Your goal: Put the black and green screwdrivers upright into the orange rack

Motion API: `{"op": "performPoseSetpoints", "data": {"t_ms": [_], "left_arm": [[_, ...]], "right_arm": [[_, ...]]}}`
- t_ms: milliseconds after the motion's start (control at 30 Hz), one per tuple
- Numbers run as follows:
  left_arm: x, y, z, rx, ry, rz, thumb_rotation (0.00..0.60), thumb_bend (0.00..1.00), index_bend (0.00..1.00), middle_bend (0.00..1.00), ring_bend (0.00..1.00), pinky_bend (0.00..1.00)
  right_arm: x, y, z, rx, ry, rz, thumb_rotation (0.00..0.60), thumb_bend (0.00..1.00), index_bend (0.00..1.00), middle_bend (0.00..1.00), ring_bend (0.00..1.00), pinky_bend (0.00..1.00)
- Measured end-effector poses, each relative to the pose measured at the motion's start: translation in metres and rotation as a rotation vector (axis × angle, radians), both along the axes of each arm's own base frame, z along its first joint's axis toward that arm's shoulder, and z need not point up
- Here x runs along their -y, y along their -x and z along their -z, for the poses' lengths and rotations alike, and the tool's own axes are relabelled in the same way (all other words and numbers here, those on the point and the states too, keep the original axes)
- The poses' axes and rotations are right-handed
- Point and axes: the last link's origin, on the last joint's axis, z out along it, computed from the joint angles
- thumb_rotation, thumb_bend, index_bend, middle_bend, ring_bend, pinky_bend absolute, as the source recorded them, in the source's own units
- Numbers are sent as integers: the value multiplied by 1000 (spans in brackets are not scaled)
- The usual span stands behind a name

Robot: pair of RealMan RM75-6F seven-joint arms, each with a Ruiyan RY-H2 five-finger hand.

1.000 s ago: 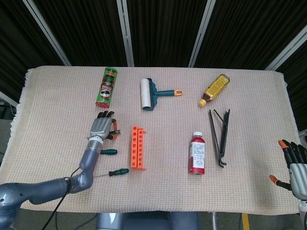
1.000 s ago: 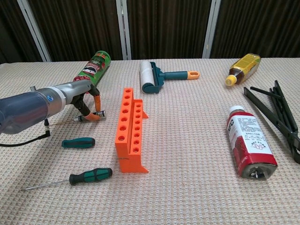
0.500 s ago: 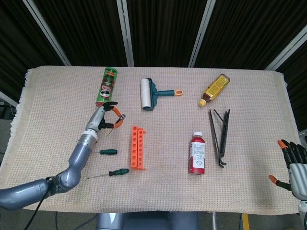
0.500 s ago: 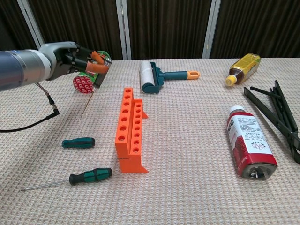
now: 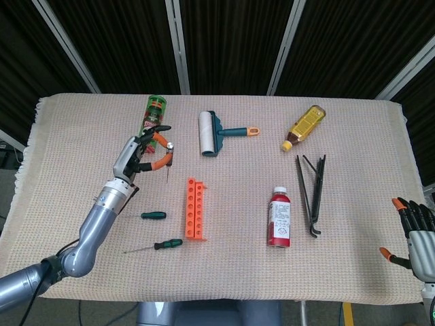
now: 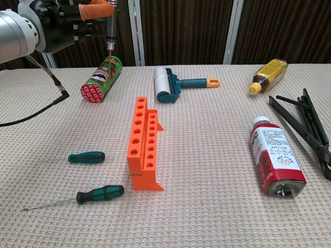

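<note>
- I see the table carrying the orange rack at left of centre, standing on its foot with every hole I can see empty, so I judge that no screwdriver is in place yet
- My left robot hand is raised above the table between the rack and the green can; its orange-tipped fingers pinch a slim tool whose thin shaft points down, roughly upright. I take it for one of the screwdrivers, but its handle is hidden in the grip and I cannot tell its colour
- My right robot hand sits at the table's right edge, well apart from everything, fingers spread and holding nothing
- The black and green screwdriver lies flat near the rack's foot, untouched
- A short green-handled driver lies flat just left of the rack
- Left to do, as I judge it: lower the pinched tool into a hole, then fetch the two lying flat
</note>
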Motion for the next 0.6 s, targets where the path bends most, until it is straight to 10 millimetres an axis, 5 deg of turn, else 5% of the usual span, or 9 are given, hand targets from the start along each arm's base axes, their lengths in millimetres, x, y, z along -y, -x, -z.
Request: {"op": "performPoseSetpoints", "data": {"t_ms": [600], "left_arm": [[3, -9, 32, 173, 104, 30, 600, 498, 629, 186, 0, 55]], "right_arm": [[-1, 4, -2, 0, 5, 16, 600, 0, 9, 44, 0, 0]]}}
